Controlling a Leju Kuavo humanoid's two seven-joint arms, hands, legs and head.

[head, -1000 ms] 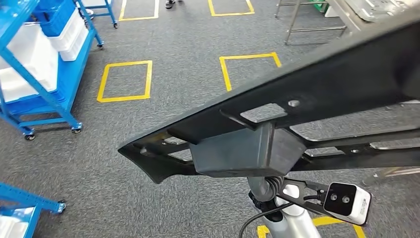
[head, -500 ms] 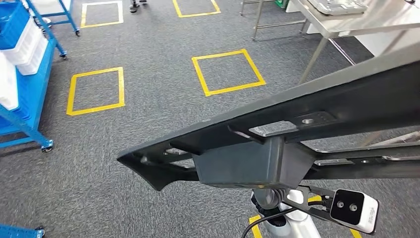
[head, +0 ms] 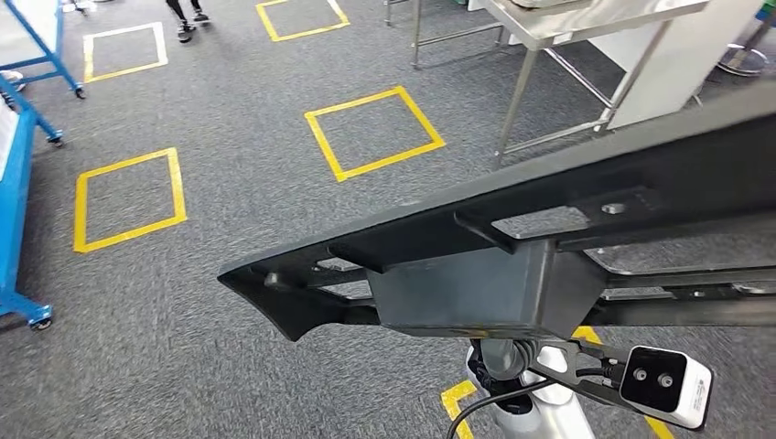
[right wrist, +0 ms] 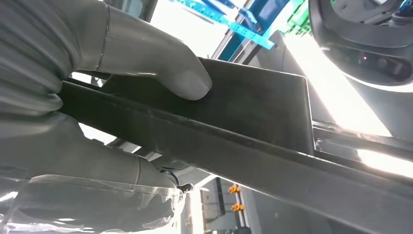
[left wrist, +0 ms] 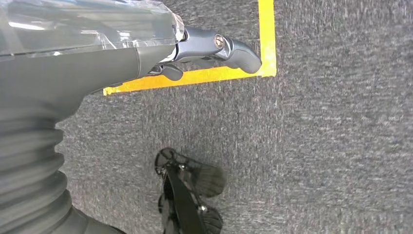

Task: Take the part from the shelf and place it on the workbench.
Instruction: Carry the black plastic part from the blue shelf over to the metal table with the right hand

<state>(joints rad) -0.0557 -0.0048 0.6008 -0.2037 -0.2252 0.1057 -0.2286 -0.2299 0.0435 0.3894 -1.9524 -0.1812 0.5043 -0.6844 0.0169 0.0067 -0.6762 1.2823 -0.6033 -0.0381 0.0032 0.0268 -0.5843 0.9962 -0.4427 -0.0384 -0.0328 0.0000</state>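
well, the long black part (head: 512,247) is up in the air across the robot's front, over grey carpet (head: 229,238) with yellow squares (head: 373,133), the steel workbench (head: 586,23) well beyond it. the right hand (right wrist: 97,97) grips the part, thumb pressed against it from below. the left hand (left wrist: 195,53) hangs over the carpet with nothing in it, fingers loosely bent.

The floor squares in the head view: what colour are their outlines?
Yellow floor squares on grey carpet, clearest in the head view.
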